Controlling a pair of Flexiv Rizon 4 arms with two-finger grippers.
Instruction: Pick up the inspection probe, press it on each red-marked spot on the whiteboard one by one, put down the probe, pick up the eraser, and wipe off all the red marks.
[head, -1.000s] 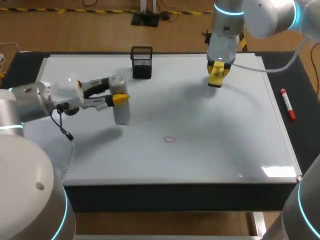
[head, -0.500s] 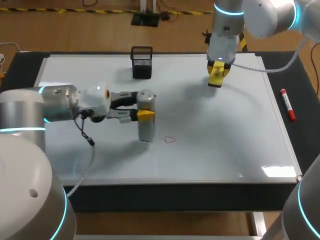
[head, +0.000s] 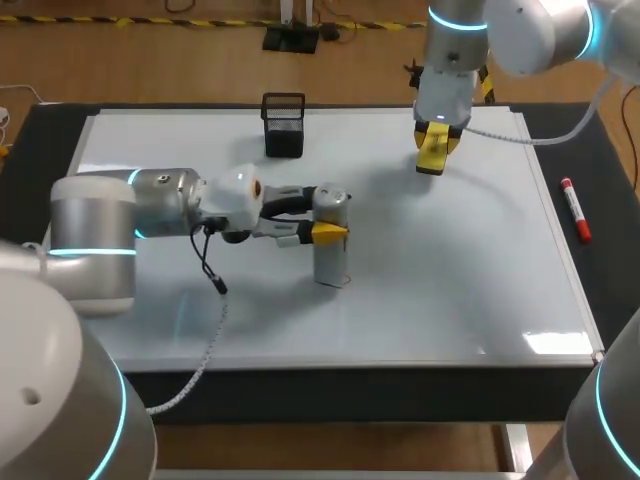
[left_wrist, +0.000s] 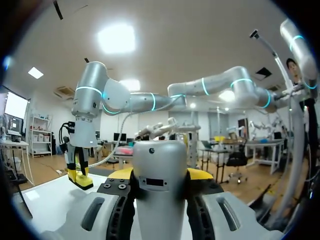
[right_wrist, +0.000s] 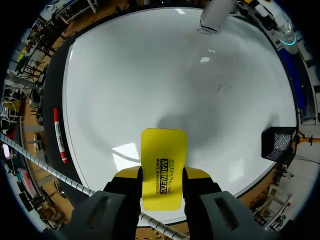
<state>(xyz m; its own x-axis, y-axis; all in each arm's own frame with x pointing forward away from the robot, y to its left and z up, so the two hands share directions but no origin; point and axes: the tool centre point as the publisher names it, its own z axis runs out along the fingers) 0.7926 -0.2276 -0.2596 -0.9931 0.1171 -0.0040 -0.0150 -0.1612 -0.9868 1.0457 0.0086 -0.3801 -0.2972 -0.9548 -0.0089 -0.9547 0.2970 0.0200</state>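
Head: left gripper (head: 328, 232) clamped on inspection probe (head: 331, 258), frame centre, tip at the red mark (head: 347, 281) on whiteboard (head: 480, 280); looks like the pressing step. Left wrist: probe upright between the fingers. Right wrist: right gripper (right_wrist: 161, 174) grips yellow eraser (right_wrist: 163, 160) above the board. Next, probably: lift probe, park it, wipe.

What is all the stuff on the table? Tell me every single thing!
whiteboard: one, white, flat on the table
probe: one, grey, upright on the whiteboard, near the middle
mark: one, red, at the probe's foot, mostly hidden
eraser: one, yellow, held above the whiteboard's far right part
basket: one, black mesh, far edge of the whiteboard
marker: one, red, on the table right of the whiteboard
table: one, black
left claw: shut on the probe
right claw: shut on the eraser
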